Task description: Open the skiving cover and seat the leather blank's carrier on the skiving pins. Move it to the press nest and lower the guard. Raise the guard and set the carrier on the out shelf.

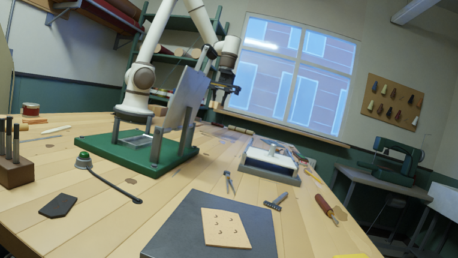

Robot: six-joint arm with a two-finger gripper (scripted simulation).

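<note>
My gripper is high above the far side of the bench, beside the raised grey guard of the press, and holds nothing. The guard stands tilted up on its posts over the green press base. The press nest under it is an empty grey tray. The skiving station sits to the right, its white cover with a knob down. The tan carrier with the leather blank lies flat on the dark mat at the near edge.
Behind the work stand a green shelf rack and a large window. A green button with a cable lies left of the press. Dividers, a small hammer and an awl lie between the mat and the skiving station.
</note>
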